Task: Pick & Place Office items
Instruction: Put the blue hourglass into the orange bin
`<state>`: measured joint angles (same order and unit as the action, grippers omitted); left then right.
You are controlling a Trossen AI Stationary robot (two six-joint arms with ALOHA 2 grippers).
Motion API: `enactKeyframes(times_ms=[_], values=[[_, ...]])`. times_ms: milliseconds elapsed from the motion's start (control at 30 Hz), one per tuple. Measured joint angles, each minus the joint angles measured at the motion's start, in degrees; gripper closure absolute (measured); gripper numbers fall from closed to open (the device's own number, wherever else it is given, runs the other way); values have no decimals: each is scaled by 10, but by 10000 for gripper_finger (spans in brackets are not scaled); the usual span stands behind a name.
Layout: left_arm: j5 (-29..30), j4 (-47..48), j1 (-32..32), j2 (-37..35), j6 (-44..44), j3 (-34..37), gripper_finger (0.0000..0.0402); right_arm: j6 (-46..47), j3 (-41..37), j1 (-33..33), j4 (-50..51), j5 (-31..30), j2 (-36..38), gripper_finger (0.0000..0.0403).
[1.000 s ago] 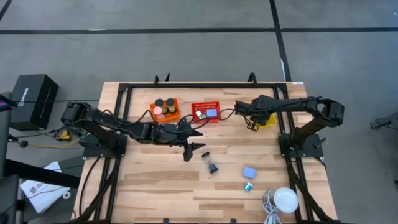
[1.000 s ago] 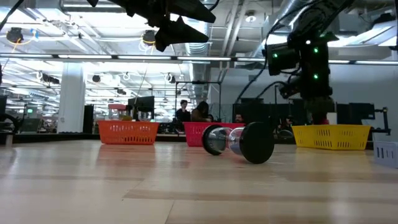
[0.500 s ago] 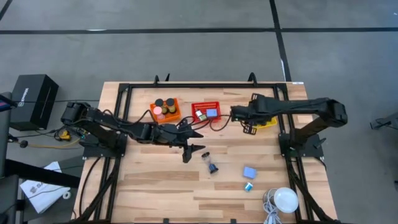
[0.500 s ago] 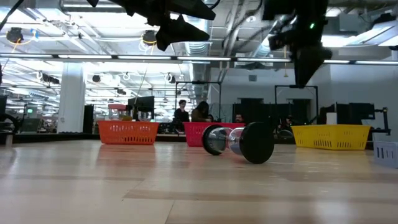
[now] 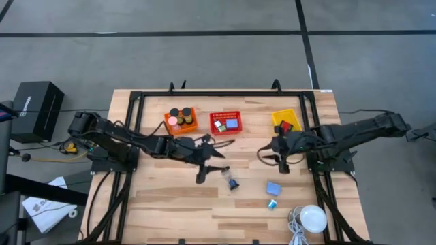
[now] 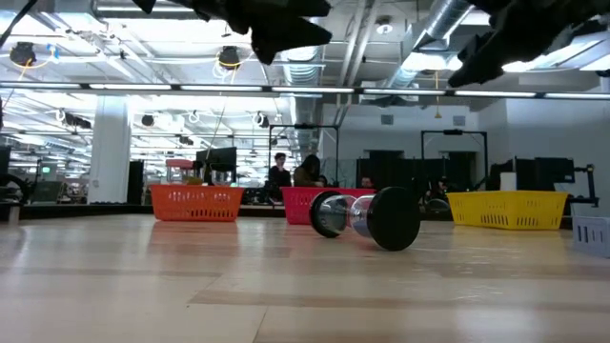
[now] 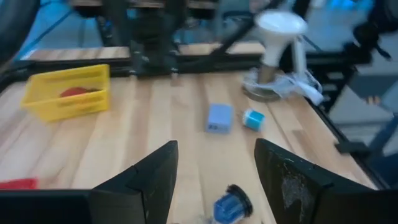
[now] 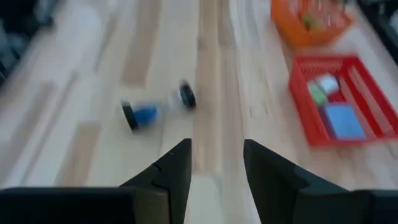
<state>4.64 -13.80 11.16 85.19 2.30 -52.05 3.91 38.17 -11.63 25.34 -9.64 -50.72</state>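
Blue-bodied spool (image 5: 230,180) with black end discs lies on its side mid-bench at frame centre, blue block (image 5: 274,188) and small cyan bit (image 5: 272,204) lower right. Left end effector (image 5: 209,165) hovers just upper-left of the spool, fingers apart and empty; right end effector (image 5: 281,158) right of centre, likewise apart. Spool looks light, rigid and prone to rolling: pinch the narrow waist between the discs.

Both tools (image 5: 212,165) (image 5: 280,158) open, above table
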Motion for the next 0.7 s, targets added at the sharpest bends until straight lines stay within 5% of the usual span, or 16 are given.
enactKeyframes(times_ms=[133, 367, 700], values=[[-1, -14, 30, 46, -53, -9, 197, 0, -78, -2, -125, 7, 38, 264], [24, -10, 57, 138, -111, -78, 182, 4, -92, 11, -142, 8, 43, 256], [19, 189, 61, 213, -202, -203, 165, 2, -92, 28, -139, 8, 42, 257]])
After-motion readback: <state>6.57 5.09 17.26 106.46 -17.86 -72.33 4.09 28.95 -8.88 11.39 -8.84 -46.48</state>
